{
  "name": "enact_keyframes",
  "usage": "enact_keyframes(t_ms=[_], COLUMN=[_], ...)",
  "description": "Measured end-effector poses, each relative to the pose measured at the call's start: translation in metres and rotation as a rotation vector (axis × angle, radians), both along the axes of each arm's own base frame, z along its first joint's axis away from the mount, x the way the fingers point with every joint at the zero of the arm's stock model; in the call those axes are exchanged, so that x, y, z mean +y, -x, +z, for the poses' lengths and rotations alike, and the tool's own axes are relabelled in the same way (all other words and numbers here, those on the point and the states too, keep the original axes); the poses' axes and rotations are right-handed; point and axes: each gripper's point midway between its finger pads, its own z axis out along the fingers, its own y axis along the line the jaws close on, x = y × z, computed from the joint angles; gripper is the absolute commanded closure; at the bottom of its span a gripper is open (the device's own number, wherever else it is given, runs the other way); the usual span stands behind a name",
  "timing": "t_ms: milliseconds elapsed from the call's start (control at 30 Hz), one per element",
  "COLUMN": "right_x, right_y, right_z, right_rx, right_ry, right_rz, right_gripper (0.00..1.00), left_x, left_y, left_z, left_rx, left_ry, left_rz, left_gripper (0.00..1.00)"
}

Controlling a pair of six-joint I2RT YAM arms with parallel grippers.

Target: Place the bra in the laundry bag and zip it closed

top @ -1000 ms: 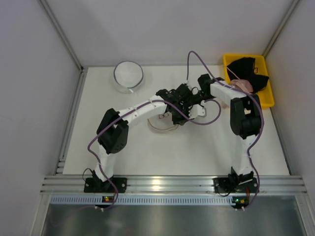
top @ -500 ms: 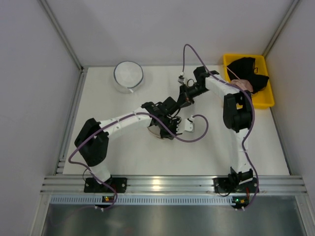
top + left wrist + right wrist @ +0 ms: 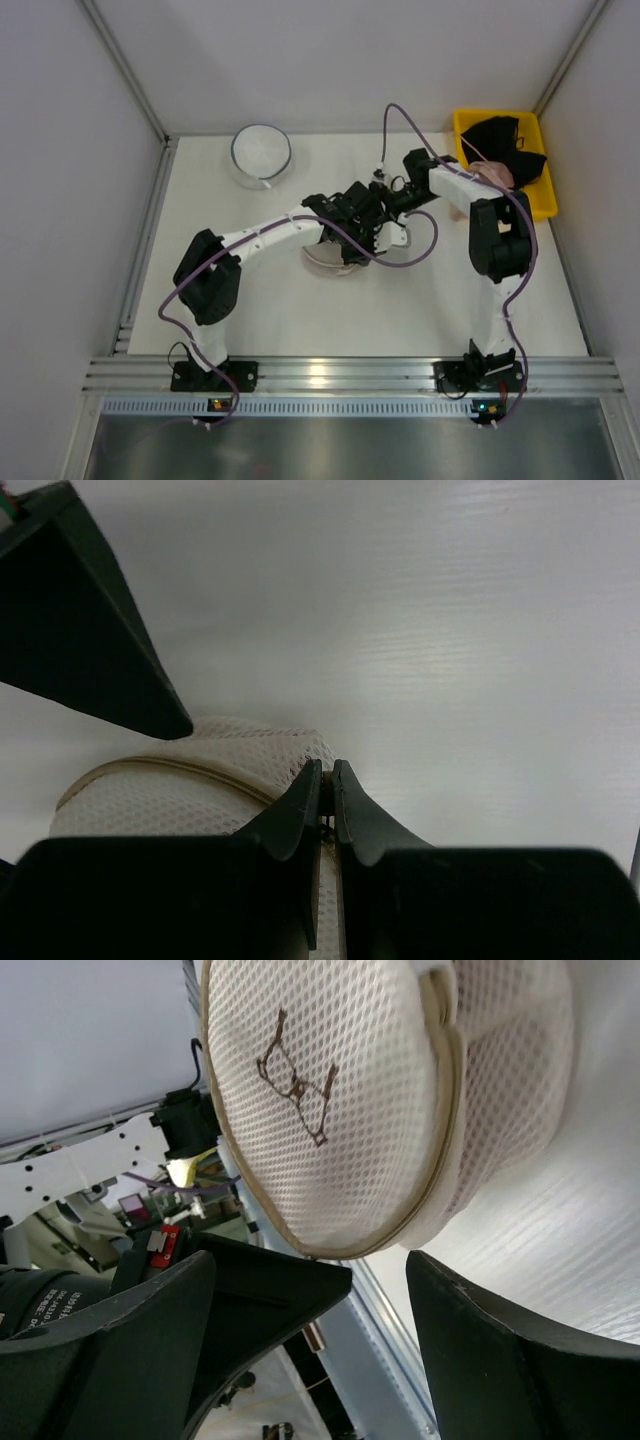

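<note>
The laundry bag (image 3: 325, 257) is a round white mesh pouch with a pale rim, lying mid-table. In the right wrist view the laundry bag (image 3: 330, 1090) shows a small brown mark on its face. My left gripper (image 3: 357, 238) is shut on the bag's edge; in the left wrist view the left gripper (image 3: 327, 770) pinches the laundry bag (image 3: 170, 790) at its rim seam. My right gripper (image 3: 380, 212) hovers just beside it. The right gripper (image 3: 380, 1265) stands open at the bag's rim, nothing between its fingers. The bra is in the yellow bin.
A round mesh bag with a dark rim (image 3: 261, 152) sits at the back left. A yellow bin (image 3: 462, 128) at the back right holds a black garment (image 3: 505, 140) and a pale pink bra (image 3: 492, 172). Purple cables loop over both arms.
The right gripper has opened next to the bag. The left arm has shifted a little with the bag's edge still pinched.
</note>
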Motion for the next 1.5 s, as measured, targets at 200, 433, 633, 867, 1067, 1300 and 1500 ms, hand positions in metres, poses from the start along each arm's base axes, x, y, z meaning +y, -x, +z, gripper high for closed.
enact_keyframes(t_ms=[200, 433, 633, 867, 1067, 1300, 1500], right_x=[0.002, 0.015, 0.018, 0.021, 0.021, 0.008, -0.014], right_y=[0.013, 0.005, -0.014, -0.036, -0.042, -0.049, -0.031], right_z=[-0.005, -0.013, -0.018, -0.016, -0.016, -0.014, 0.002], right_rx=[0.098, 0.129, 0.090, -0.002, -0.031, -0.113, -0.125], right_ry=[-0.010, -0.022, -0.016, -0.014, -0.002, 0.024, 0.030], right_rz=[-0.031, -0.037, -0.027, 0.017, 0.030, 0.025, 0.011], right_gripper=[0.26, 1.00, 1.00, 1.00, 0.49, 0.27, 0.27], left_x=[-0.017, -0.020, -0.008, 0.024, 0.024, -0.008, -0.013], left_y=[-0.020, -0.024, -0.014, 0.016, 0.017, -0.002, -0.019], left_z=[0.005, 0.002, -0.010, -0.016, -0.010, 0.005, 0.013], left_rx=[-0.048, -0.050, -0.037, -0.008, 0.006, 0.066, 0.003], left_ry=[0.028, 0.029, 0.023, 0.005, 0.020, 0.048, 0.065], left_rz=[0.018, 0.024, 0.014, 0.019, 0.049, 0.139, 0.168], left_gripper=[1.00, 1.00, 1.00, 1.00, 1.00, 1.00, 1.00])
